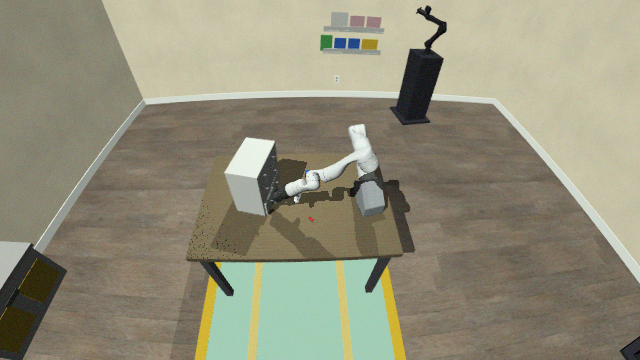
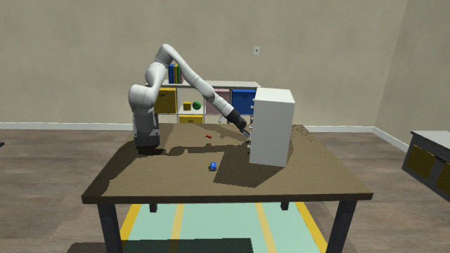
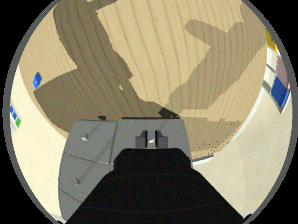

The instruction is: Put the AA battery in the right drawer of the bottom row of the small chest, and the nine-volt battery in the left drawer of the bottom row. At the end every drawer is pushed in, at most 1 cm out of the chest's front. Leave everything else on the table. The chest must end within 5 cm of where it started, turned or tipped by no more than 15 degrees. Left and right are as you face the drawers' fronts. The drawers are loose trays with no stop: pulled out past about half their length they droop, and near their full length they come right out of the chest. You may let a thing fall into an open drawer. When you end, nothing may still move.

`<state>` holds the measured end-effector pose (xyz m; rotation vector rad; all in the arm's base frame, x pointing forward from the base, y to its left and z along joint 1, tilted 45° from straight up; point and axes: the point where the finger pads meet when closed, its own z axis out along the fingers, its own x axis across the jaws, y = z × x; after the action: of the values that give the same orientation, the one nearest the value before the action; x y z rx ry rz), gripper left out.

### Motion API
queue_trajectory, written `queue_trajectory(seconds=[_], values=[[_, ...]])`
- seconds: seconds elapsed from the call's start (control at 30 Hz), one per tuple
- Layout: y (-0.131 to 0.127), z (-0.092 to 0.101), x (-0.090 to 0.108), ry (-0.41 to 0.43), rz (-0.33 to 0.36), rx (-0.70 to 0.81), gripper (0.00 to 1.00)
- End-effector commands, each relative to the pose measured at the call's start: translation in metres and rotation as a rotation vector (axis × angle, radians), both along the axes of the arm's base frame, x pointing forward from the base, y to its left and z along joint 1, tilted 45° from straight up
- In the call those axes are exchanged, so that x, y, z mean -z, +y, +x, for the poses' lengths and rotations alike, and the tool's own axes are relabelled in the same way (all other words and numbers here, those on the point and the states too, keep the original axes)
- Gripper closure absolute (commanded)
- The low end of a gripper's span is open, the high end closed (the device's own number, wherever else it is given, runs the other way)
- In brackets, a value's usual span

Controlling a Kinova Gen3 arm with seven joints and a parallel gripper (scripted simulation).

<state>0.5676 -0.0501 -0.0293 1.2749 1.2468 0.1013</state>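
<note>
The white chest (image 1: 245, 175) (image 2: 272, 130) stands on the table with its grey drawer fronts (image 3: 90, 150) facing the arm. My gripper (image 1: 271, 201) (image 2: 248, 136) (image 3: 151, 136) is at the bottom row, at the left end as one faces the fronts. It is shut on that drawer's small knob. The drawer's front stands about level with the others. The blue nine-volt battery (image 2: 213, 166) (image 3: 36, 80) lies on the table in front of the chest. The small red AA battery (image 1: 311, 219) (image 2: 208, 136) lies on the table between the chest and the arm's base.
The arm's grey base (image 1: 370, 200) (image 2: 145, 137) stands on the table's far side from the chest. Other knobs (image 3: 85, 135) show beside my gripper. The table's edge (image 2: 225, 198) runs a short way beyond the nine-volt battery.
</note>
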Motion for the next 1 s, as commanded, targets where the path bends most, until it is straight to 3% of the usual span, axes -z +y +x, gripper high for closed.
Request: queue_trajectory(seconds=[0.0,0.97], values=[[0.003,-0.004,0.001,0.002,-0.002,-0.004,0.63],[0.012,-0.036,0.012,0.002,-0.002,-0.004,0.63]])
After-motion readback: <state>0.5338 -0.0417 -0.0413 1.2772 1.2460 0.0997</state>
